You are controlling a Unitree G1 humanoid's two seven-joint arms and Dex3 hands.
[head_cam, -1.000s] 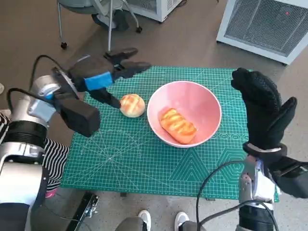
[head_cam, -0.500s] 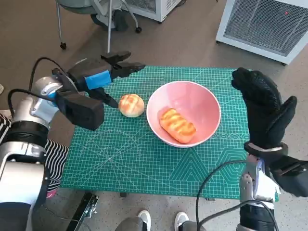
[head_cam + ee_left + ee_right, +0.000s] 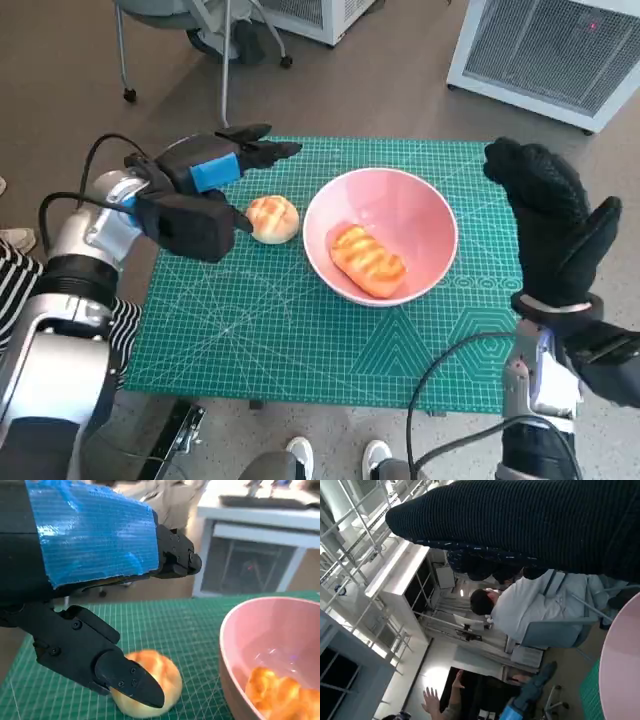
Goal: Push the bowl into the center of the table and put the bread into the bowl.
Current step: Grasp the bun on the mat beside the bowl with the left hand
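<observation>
While one loaf (image 3: 369, 260) already lies inside the bowl (image 3: 420, 215), a round bun (image 3: 273, 217) sits on the mat (image 3: 300, 330) just beside the bowl's rim, on the robot's left.

Bowl: pink, upright, roughly mid-table. The push step appears complete, judged from its position alone.

Left hand (image 3: 215, 170): spread, holding nothing. It hovers over the bun's outer side. In the left wrist view one black finger (image 3: 127, 680) overlaps the bun (image 3: 150, 682) while the upper fingers (image 3: 175, 555) extend above it. Whether that lower finger touches the bun cannot be told. The posture suits bracketing the bun for a grasp from the side away from the bowl, so that a lift carries it straight toward the bowl.

Right hand (image 3: 550, 225): raised to the right of the bowl, fingers extended, holding nothing, apart from the rim. Probably parked there to stay clear, or to steady the bowl if it shifts.

Risk: the bun sits close to the rim, so a closing finger could nudge the bowl or roll the bun away.

Noted: a person seated in the background of the right wrist view (image 3: 520, 607).
</observation>
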